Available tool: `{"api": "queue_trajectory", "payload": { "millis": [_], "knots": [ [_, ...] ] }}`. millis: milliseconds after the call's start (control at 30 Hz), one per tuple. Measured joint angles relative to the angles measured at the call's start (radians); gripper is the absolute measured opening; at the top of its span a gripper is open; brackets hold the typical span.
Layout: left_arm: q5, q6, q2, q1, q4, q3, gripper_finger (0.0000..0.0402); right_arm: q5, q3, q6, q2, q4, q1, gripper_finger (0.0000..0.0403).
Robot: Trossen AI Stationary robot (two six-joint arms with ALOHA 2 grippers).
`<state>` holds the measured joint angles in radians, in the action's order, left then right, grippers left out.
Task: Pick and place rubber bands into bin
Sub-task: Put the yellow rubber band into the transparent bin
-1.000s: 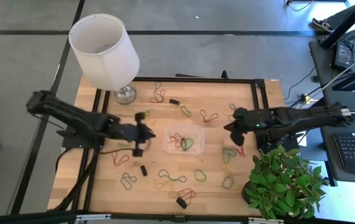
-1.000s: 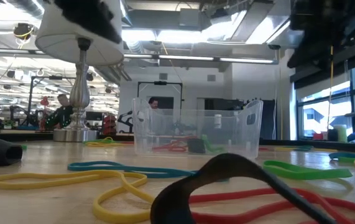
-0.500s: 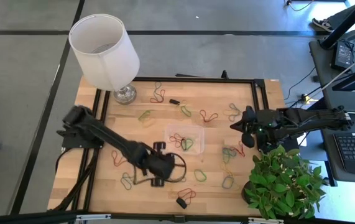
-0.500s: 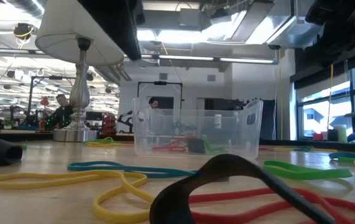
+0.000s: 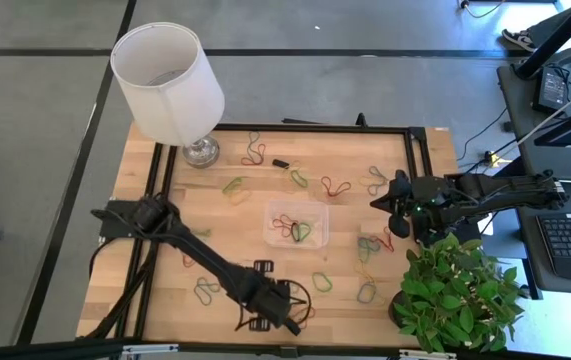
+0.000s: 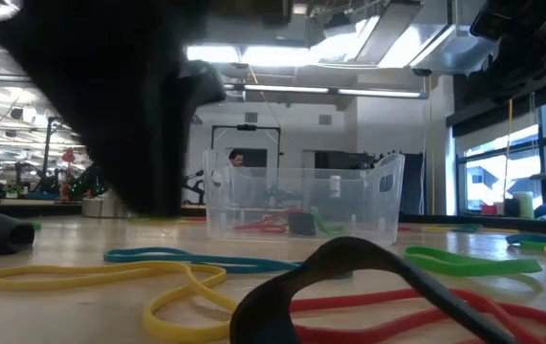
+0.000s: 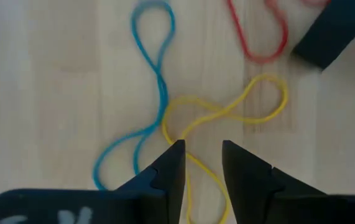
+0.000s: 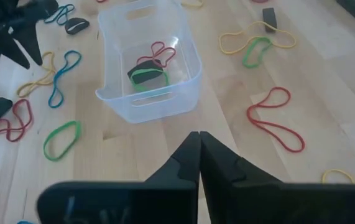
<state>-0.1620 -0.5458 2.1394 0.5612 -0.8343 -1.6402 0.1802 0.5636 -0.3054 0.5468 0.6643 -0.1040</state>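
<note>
Many rubber bands lie scattered flat on the wooden table (image 5: 350, 160). The clear bin (image 5: 297, 222) stands mid-table with red, black and green bands (image 8: 149, 68) in it. My left gripper (image 5: 277, 305) is near the table's near edge, pointing down. It is open, and its fingertips (image 7: 202, 155) hover over a twisted yellow band (image 7: 227, 118) that lies beside a blue band (image 7: 155, 74). My right gripper (image 5: 377, 203) hangs shut above the table to the right of the bin, with nothing between its fingers (image 8: 199, 138).
A lamp with a white shade (image 5: 168, 80) stands at the far left corner, and a potted plant (image 5: 455, 290) at the near right. Small black pieces (image 7: 339, 28) lie among the bands. In the low view my left arm (image 6: 110, 105) hides the lamp.
My left gripper has swung from the bin's left side toward the table's near edge and to the right, sinking and tipping until it points down at the yellow and blue bands. My right gripper has drawn back a little toward the right edge.
</note>
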Motion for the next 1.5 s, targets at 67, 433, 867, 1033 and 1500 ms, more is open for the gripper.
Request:
{"api": "queue_trajectory", "payload": {
  "millis": [67, 433, 867, 1033, 1500],
  "knots": [
    [0.001, 0.0, 0.02, 0.005, -0.002, 0.0, 0.0096, 0.0, 0.0, 0.0, 0.0, 0.0, 0.0, 0.0011],
    [-0.025, 0.001, 0.081, -0.004, -0.005, -0.005, 0.0058, 0.0, 0.0, -0.003, 0.0, 0.001, 0.0, 0.0012],
    [-0.041, -0.011, 0.082, -0.007, -0.137, -0.076, 0.0002, 0.0, 0.0, -0.007, 0.0, 0.005, 0.0, 0.002],
    [-0.047, 0.012, 0.079, -0.007, -0.167, -0.096, 0.0002, 0.0, 0.0, -0.007, 0.0, 0.005, 0.0, 0.002],
    [-0.054, 0.009, 0.078, -0.007, -0.126, -0.068, 0.0047, 0.0, 0.0, -0.008, 0.0, 0.006, 0.0, 0.002]
  ]
}}
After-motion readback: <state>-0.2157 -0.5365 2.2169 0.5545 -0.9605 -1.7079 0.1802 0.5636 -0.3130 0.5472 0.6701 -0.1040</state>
